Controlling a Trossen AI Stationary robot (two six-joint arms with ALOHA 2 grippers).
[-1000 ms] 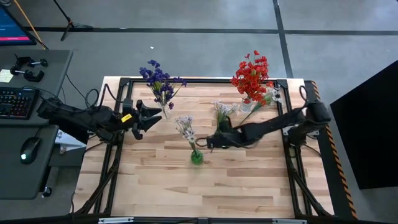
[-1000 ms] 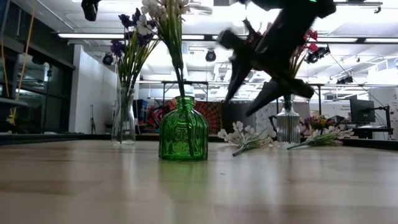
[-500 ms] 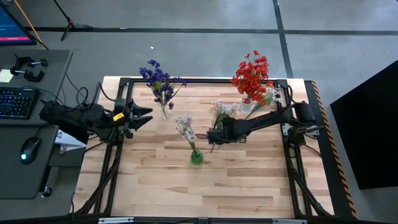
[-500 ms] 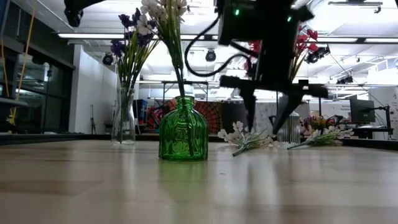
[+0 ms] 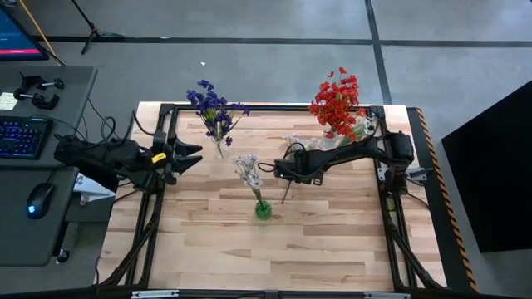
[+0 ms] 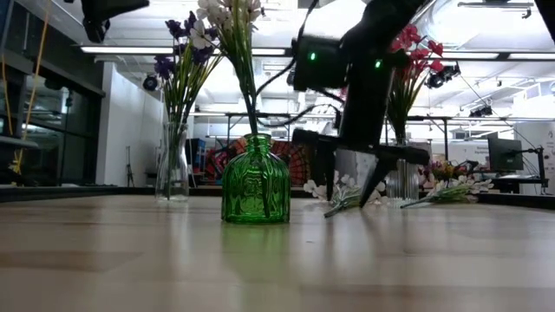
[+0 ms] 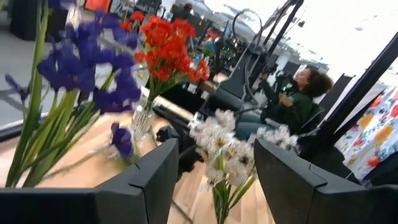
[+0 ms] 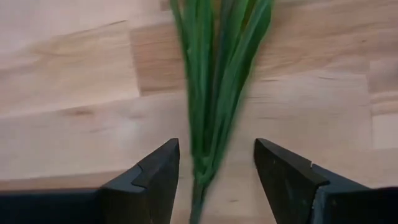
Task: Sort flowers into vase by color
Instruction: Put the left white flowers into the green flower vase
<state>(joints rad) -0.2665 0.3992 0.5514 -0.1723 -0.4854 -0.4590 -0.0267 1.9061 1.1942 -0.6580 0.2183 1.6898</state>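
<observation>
A grey desk point(image 5: 50, 178) stands left of the wooden table point(image 5: 274, 249), carrying a keyboard point(image 5: 23, 137) with blue-lit keys and a mouse point(image 5: 37, 201). A monitor corner point(image 5: 18, 33) shows at the far upper left. Beyond the table, a seated person point(image 7: 292, 99) appears in the left wrist view.

right pincer point(image 5: 284, 169) over loose flowers point(image 5: 293, 146), behind middle vase point(image 5: 263, 211)
</observation>
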